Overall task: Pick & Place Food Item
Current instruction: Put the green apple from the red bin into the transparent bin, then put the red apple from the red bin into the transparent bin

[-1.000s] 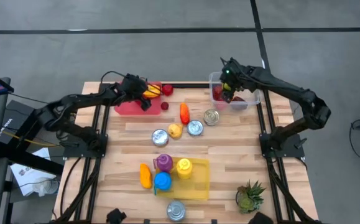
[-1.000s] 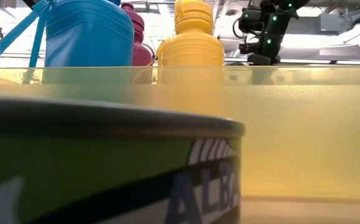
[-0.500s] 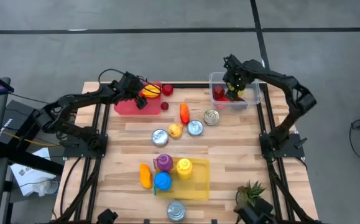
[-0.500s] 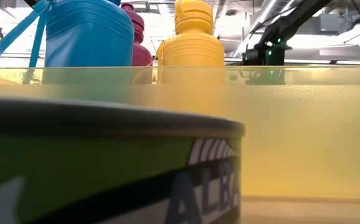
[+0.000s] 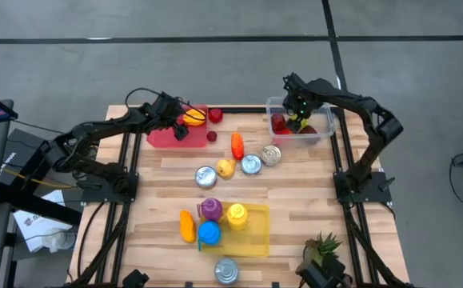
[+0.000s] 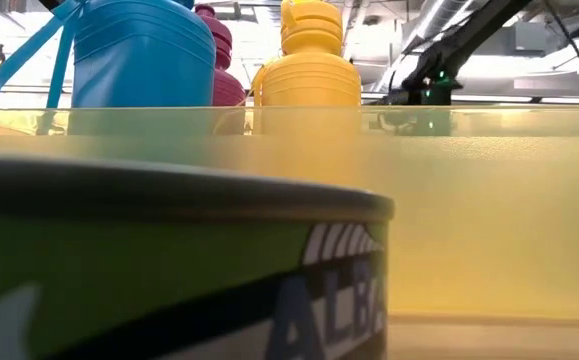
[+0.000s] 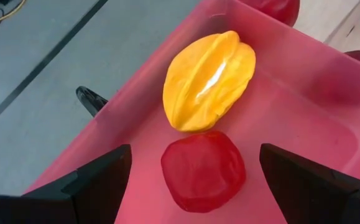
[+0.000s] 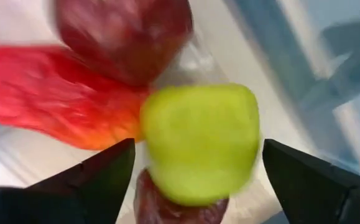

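My left gripper (image 5: 181, 122) (image 7: 193, 158) hangs open over the pink tray (image 5: 161, 138) at the table's far left. Its fingers stand on either side of a red fruit (image 7: 203, 169) lying on the tray floor, with a yellow starfruit (image 7: 209, 79) (image 5: 193, 118) just beyond it. My right gripper (image 5: 299, 112) (image 8: 198, 149) is open inside the clear bin (image 5: 324, 133) at the far right. A green fruit (image 8: 198, 143) lies between its fingers, beside a red pepper (image 8: 55, 106) and a dark red fruit (image 8: 124, 34).
Between the bins lie two red fruits (image 5: 215, 115), an orange carrot (image 5: 237, 145), a yellow fruit (image 5: 225, 168) and three cans (image 5: 251, 165). A yellow tray (image 5: 255, 236) with bottles sits nearer, then a can (image 5: 225, 270) and a potted plant (image 5: 321, 252) by the near edge.
My right gripper has come down into the clear bin, shifting slightly toward the near edge, and its arm's elbow has moved in toward the table's left. In the low view it has sunk behind the yellow tray's wall.
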Robot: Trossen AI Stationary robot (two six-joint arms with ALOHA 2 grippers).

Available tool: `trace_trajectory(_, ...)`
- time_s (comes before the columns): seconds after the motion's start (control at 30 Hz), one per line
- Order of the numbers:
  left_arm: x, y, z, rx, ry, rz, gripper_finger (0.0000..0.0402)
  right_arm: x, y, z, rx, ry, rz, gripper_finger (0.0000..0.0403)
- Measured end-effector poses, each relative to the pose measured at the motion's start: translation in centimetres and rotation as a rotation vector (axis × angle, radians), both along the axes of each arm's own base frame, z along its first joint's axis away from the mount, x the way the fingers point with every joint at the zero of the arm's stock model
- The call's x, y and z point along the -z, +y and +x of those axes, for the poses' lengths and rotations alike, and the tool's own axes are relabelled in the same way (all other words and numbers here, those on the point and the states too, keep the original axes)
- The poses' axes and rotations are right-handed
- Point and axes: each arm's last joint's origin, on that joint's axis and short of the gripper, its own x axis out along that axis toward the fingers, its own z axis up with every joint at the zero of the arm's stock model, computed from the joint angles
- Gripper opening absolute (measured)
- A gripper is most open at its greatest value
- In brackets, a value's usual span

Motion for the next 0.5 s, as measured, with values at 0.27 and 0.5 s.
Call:
trace_trajectory(0.27, 0.0, 0.0, 0.0, -0.006, -0.004, -0.005, 0.0347, -4.7, 2.9, 0.0, -0.051, -0.114, -0.125, 0.0345)
trace_trajectory(0.5, 0.2, 0.0, -0.3, 0.003, -0.026, -0.057, 0.0347, -8.0, 6.2, 0.3, -0.107, -0.213, -0.205, 0.0363)
